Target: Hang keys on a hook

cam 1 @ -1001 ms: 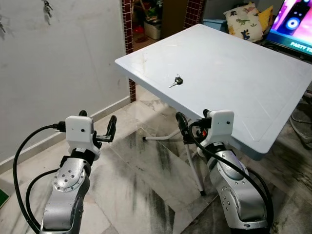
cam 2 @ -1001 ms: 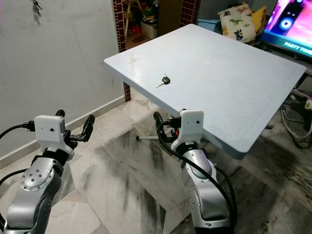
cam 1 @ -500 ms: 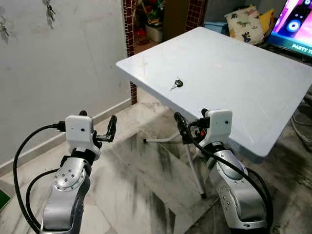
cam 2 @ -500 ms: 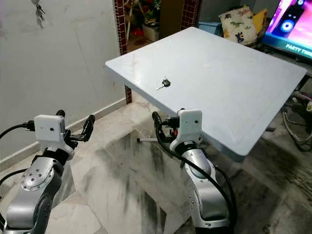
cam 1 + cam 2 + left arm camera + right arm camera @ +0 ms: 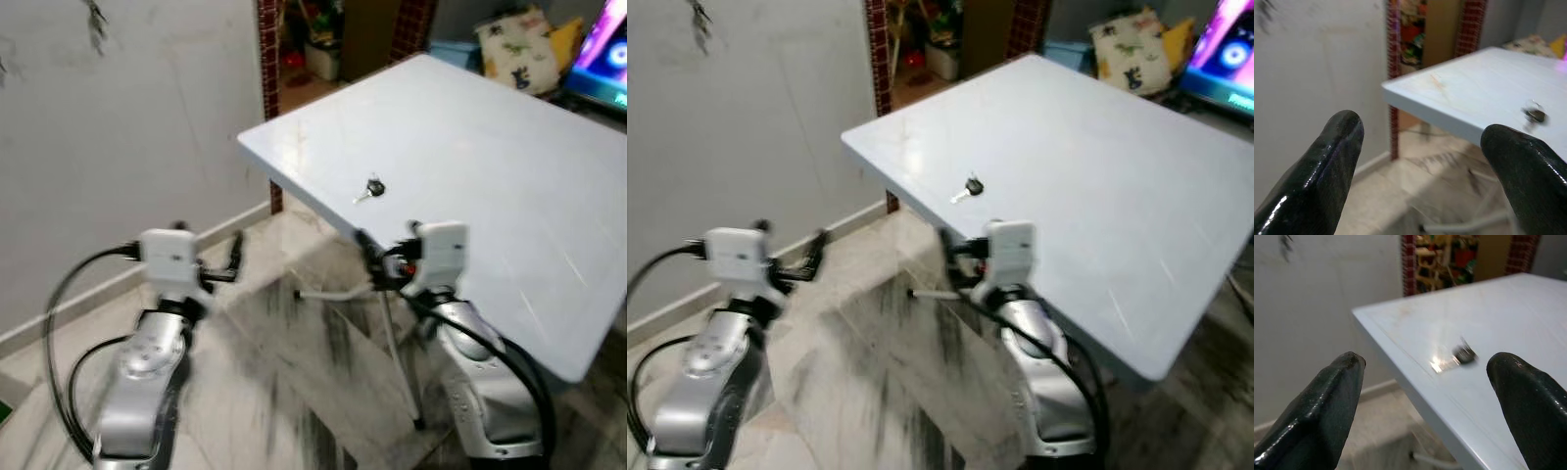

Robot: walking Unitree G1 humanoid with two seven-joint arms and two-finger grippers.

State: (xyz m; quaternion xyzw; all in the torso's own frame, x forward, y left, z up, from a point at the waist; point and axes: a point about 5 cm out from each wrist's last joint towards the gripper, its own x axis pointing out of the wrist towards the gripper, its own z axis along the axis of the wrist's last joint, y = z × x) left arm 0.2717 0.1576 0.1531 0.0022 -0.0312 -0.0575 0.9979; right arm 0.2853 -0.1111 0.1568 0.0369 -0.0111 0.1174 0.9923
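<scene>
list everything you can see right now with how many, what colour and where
key: one, dark head with silver blade, lying on the table near its front edge
table: one, pale blue-white, ahead and to the right
keys on wall: one blurred dark bunch, hanging high on the grey wall, left
pillow: one, cream with dark prints, beyond the table
screen: one, lit pink and blue, far right
left gripper: one, black fingers, open, over the floor
right gripper: one, black fingers, open, just above the table edge

White table (image 5: 509, 186); keys (image 5: 369, 189) lying near its front-left edge.
</scene>
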